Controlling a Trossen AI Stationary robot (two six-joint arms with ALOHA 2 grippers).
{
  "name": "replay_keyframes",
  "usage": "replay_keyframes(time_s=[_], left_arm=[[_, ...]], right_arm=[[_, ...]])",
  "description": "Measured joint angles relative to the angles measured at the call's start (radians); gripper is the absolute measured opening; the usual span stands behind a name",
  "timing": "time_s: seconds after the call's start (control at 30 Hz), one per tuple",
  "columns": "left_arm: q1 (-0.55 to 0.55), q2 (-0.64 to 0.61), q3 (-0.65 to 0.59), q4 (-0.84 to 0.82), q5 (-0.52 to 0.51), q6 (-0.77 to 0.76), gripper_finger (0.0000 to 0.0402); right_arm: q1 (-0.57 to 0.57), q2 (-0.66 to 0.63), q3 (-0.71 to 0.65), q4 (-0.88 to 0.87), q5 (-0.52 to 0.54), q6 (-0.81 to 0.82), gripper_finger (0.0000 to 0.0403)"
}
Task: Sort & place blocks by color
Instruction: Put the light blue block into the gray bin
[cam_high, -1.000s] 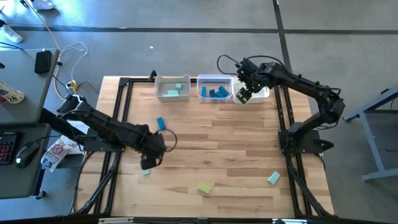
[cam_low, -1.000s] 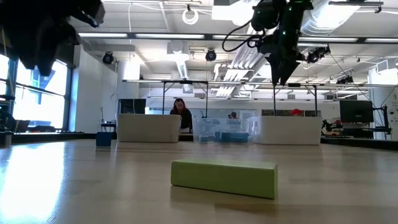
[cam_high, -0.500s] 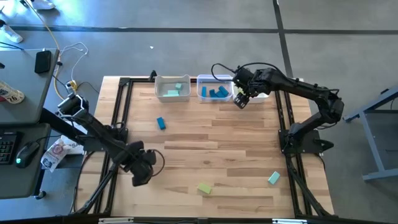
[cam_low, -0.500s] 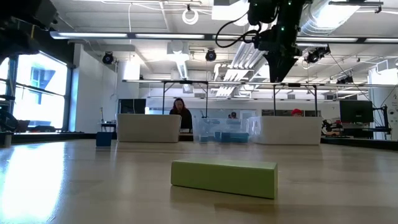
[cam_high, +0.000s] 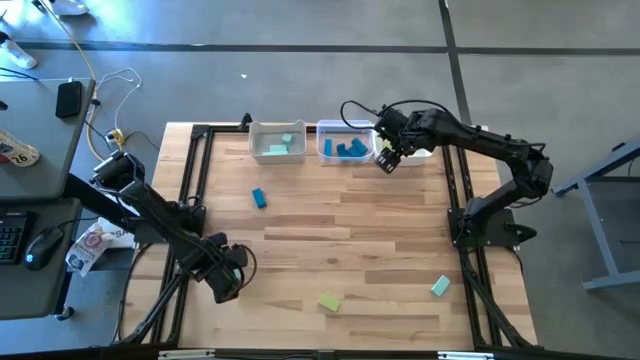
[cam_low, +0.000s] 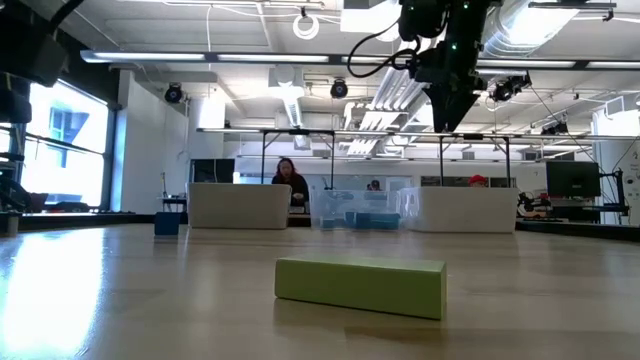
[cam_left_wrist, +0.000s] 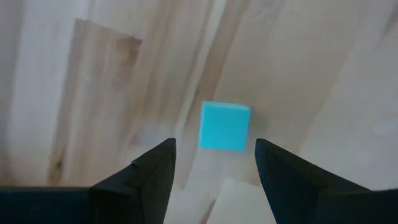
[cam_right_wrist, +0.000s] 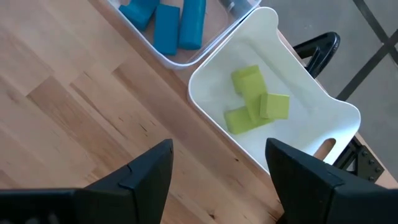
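My left gripper (cam_high: 225, 283) (cam_left_wrist: 214, 149) is open near the table's near-left part, pointing down over a pale teal cube (cam_left_wrist: 224, 126). The cube lies flat on the wood between and beyond the fingertips, untouched; in the high view the gripper hides most of it. My right gripper (cam_high: 387, 160) (cam_right_wrist: 217, 155) (cam_low: 455, 125) is open and empty, hanging over the table just in front of the right bin (cam_right_wrist: 283, 146), which holds yellow-green blocks (cam_right_wrist: 255, 106). Loose on the table are a blue block (cam_high: 259, 198), a yellow-green bar (cam_high: 329, 302) (cam_low: 360, 285) and a pale teal block (cam_high: 440, 287).
Three bins stand in a row at the far edge: the left bin (cam_high: 277, 142) holds pale teal blocks, the middle bin (cam_high: 346, 142) holds blue blocks (cam_right_wrist: 165, 18). Black frame rails (cam_high: 195, 180) run along both table sides. A person (cam_low: 290, 183) sits in the room behind.
My left gripper has moved toward the table's near edge and a little left, coming over the pale teal cube. My right gripper has shifted slightly left and toward the near edge, away from the right bin, and has then kept still.
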Motion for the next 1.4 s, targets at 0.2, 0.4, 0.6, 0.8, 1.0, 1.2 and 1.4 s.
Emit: replay_keyframes(time_s=[0.2,0.4,0.6,0.8,1.0,1.2,1.4], left_arm=[[0.0,0.0,-0.051,0.11,0.0,0.008,0.0204],[0.0,0.0,-0.093,0.142,0.018,-0.001,0.0204],[0.0,0.0,-0.121,0.199,0.015,-0.001,0.0204],[0.0,0.017,-0.16,0.263,0.014,-0.001,0.0204],[0.0,0.051,-0.16,0.259,-0.003,0.007,0.0202],[0.0,0.049,-0.162,0.254,-0.028,0.038,0.0141],[0.014,0.045,-0.162,0.258,-0.051,0.078,0.0102]], right_arm=[[0.0,0.0,0.0,0.0,0.0,0.0,0.0243],[0.0,0.0,0.0,0.001,0.0,0.001,0.0243],[0.0,0.001,-0.001,0.001,-0.001,0.003,0.0243],[0.0,0.001,-0.001,0.001,-0.001,0.003,0.0243],[0.0,0.001,-0.001,0.0,-0.001,0.014,0.0243],[0.032,0.001,-0.001,-0.007,-0.04,0.029,0.0243],[0.102,0.001,-0.001,-0.022,-0.118,0.029,0.0243]])
